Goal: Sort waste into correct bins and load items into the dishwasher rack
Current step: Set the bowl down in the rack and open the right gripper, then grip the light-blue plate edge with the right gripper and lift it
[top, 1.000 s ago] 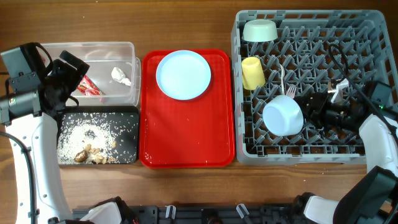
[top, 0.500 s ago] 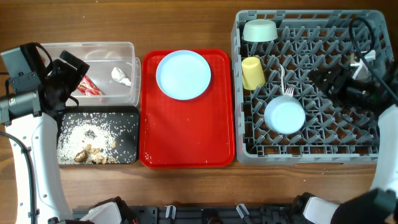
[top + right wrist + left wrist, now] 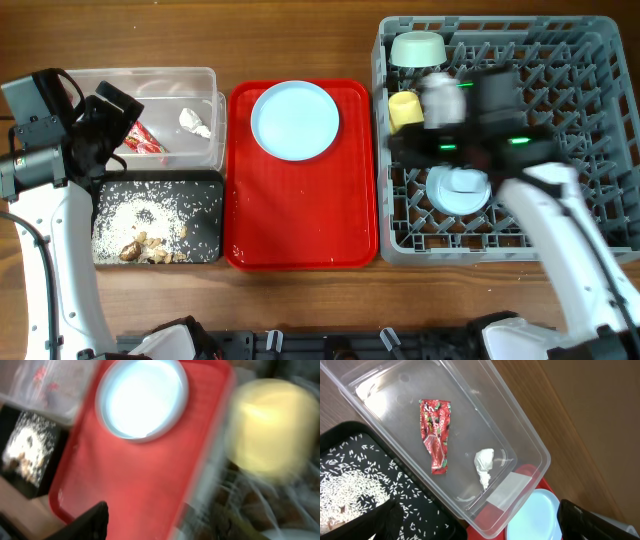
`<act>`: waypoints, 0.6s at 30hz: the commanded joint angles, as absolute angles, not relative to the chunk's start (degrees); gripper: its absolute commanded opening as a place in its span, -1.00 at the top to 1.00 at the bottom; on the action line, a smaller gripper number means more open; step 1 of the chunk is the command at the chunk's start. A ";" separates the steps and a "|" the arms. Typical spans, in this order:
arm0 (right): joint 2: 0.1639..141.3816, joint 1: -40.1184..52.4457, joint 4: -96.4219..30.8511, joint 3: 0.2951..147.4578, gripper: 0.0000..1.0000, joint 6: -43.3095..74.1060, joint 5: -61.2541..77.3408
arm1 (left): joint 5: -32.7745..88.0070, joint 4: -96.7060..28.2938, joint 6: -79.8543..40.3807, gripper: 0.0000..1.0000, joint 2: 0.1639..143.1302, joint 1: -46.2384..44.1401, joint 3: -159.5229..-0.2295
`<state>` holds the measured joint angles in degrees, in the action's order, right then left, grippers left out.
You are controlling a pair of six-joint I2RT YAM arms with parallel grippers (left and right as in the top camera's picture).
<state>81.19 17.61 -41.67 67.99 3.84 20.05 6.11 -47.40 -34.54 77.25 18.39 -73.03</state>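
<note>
My left gripper (image 3: pixel 120 125) hangs open over the clear tub (image 3: pixel 150 80), which holds the red wrapper (image 3: pixel 435 435) and the white tissue (image 3: pixel 483 462). Rice and brown bits lie in the black tray (image 3: pixel 205 245). On the red tray sits the large light-blue plate (image 3: pixel 294 120). The grey rack (image 3: pixel 600 150) holds the green bowl (image 3: pixel 417 48), the yellow cup (image 3: pixel 404 112) and the small blue bowl (image 3: pixel 458 188). My right gripper (image 3: pixel 408 150), blurred by motion, is over the rack's left side beside the cup (image 3: pixel 267 425). It is open and empty.
The red serving tray (image 3: pixel 300 220) lies between the bins and the rack, bare below the plate. My right arm (image 3: pixel 560 220) crosses the rack from the lower right. Wood table shows round everything.
The right gripper let go of the small blue bowl in the rack, then swung from the rack's right side to its left edge. The left arm has not moved.
</note>
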 commanded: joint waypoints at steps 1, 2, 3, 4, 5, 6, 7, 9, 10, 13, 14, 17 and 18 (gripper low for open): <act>87.90 32.97 -32.77 68.69 -0.30 4.64 7.11 | 6.39 -47.31 -33.61 -1.00 76.88 18.65 -73.52; 90.50 36.97 -28.64 68.69 -0.30 4.45 3.20 | 6.39 -47.31 -33.61 -1.00 76.88 18.65 -73.52; 93.25 40.14 -24.71 68.69 -0.32 4.43 -1.37 | 6.39 -47.31 -33.61 -1.00 76.88 18.65 -73.52; 96.25 42.70 -20.38 68.69 -0.36 3.77 -6.52 | 6.39 -47.31 -33.61 -1.00 76.88 18.65 -73.52; 99.15 44.38 -16.01 68.69 -0.36 1.23 -10.00 | 6.39 -47.31 -33.61 -1.00 76.88 18.65 -73.52; 100.99 44.97 -13.30 68.69 -0.37 -0.71 -11.20 | 6.39 -47.29 -33.61 -1.00 76.88 18.65 -73.52; 102.74 45.25 -10.48 68.69 -0.41 -3.14 -11.57 | 6.39 -47.31 -33.63 -1.00 76.88 18.65 -73.52; 106.89 45.32 -4.36 68.69 -0.45 -7.66 -11.53 | 6.39 -47.33 -33.63 -1.00 76.88 18.63 -73.52; 108.68 45.32 -1.98 68.69 -0.47 -8.95 -11.46 | 6.39 -47.40 -33.61 -1.00 76.88 18.65 -73.52; 113.21 45.32 3.31 68.69 -0.51 -12.25 -6.72 | 6.39 -47.42 -33.63 -1.00 76.88 18.65 -73.52; 114.56 45.32 4.38 68.69 -0.50 -11.99 -6.15 | 6.39 -47.42 -33.61 -1.00 76.88 18.65 -73.52; 116.16 45.30 4.67 68.66 -0.49 -11.94 -6.07 | 6.39 -47.42 -33.61 -1.00 76.88 18.65 -73.52; 116.55 45.23 4.73 68.66 -0.49 -11.99 -6.09 | 6.39 -47.42 -33.61 -1.00 76.88 18.65 -73.52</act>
